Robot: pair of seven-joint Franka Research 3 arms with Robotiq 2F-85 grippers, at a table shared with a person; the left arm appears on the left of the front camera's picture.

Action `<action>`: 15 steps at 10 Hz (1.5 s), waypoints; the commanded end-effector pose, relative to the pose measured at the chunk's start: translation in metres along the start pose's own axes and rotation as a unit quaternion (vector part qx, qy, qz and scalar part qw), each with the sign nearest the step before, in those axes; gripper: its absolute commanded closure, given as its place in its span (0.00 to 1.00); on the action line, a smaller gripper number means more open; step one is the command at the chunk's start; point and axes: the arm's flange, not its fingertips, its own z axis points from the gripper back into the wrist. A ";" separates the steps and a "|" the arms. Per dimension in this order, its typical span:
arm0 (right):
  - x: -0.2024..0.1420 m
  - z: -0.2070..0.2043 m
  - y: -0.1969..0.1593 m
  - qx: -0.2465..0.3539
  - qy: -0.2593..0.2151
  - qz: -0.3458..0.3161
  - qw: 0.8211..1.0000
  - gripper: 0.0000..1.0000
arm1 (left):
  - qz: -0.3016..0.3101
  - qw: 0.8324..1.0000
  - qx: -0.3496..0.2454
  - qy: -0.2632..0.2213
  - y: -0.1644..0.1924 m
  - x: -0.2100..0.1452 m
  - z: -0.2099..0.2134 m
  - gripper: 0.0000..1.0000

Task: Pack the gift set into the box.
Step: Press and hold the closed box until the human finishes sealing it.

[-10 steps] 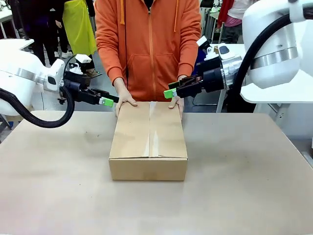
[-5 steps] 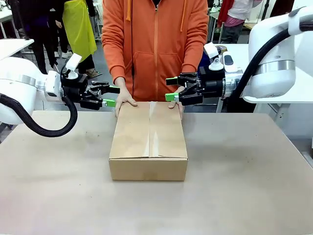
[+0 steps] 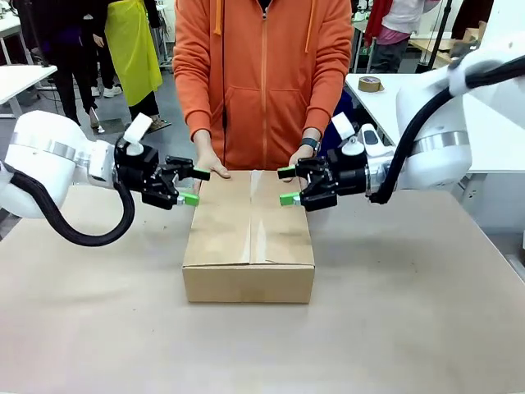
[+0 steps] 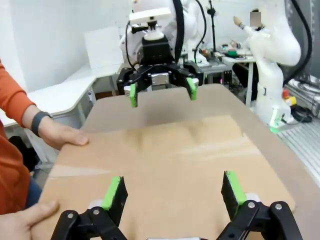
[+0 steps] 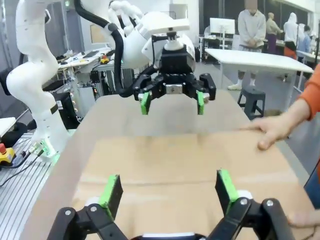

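now the left gripper (image 3: 195,186) and right gripper (image 3: 287,186) gape wide, empty, flanking the box (image 3: 248,238).

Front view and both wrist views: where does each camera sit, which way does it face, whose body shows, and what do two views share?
Front view: between the arms, facing across the table at the person; left gripper and right gripper open by the box.
Left wrist view: on the left wrist, looking over the box at the right gripper; own fingers at bottom.
Right wrist view: on the right wrist, facing the left gripper; own fingers at bottom.
Shared: both wrist views show the box top and a person's hand.
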 end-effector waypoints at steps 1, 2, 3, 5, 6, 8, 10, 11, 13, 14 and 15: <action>-0.017 -0.007 -0.017 -0.001 -0.007 0.028 1.000 0.00 | -0.018 0.999 0.002 0.031 0.009 -0.023 -0.014 0.00; -0.031 -0.014 -0.019 0.011 0.004 0.026 1.000 0.00 | -0.006 0.999 0.006 0.036 0.010 -0.033 -0.019 0.00; -0.045 -0.019 -0.020 0.022 0.017 0.005 1.000 0.00 | -0.002 0.999 0.006 0.037 0.009 -0.038 -0.023 0.00; -0.064 -0.020 -0.024 0.020 0.031 -0.001 0.999 0.00 | -0.004 0.999 0.018 0.049 0.012 -0.046 -0.029 0.00; -0.070 -0.017 -0.025 0.024 0.039 -0.010 0.999 0.00 | -0.001 0.999 0.014 0.048 0.012 -0.047 -0.029 0.00; -0.079 -0.007 -0.028 0.013 0.061 -0.004 0.998 0.00 | 0.013 0.998 -0.006 0.053 0.013 -0.047 -0.027 0.00; -0.081 -0.001 -0.029 -0.002 0.061 0.021 0.998 0.00 | 0.033 0.998 -0.010 0.054 0.016 -0.048 -0.029 0.00; -0.060 -0.012 -0.024 0.026 0.023 -0.010 0.999 0.00 | 0.009 0.999 0.002 0.040 0.011 -0.040 -0.024 0.00; -0.060 -0.012 -0.024 0.026 0.023 -0.010 0.999 0.00 | 0.009 0.999 0.002 0.040 0.011 -0.040 -0.024 0.00; -0.060 -0.012 -0.024 0.026 0.023 -0.010 0.999 0.00 | 0.009 0.999 0.002 0.040 0.011 -0.040 -0.024 0.00; -0.060 -0.012 -0.024 0.026 0.023 -0.010 0.999 0.00 | 0.009 0.999 0.002 0.040 0.011 -0.040 -0.024 0.00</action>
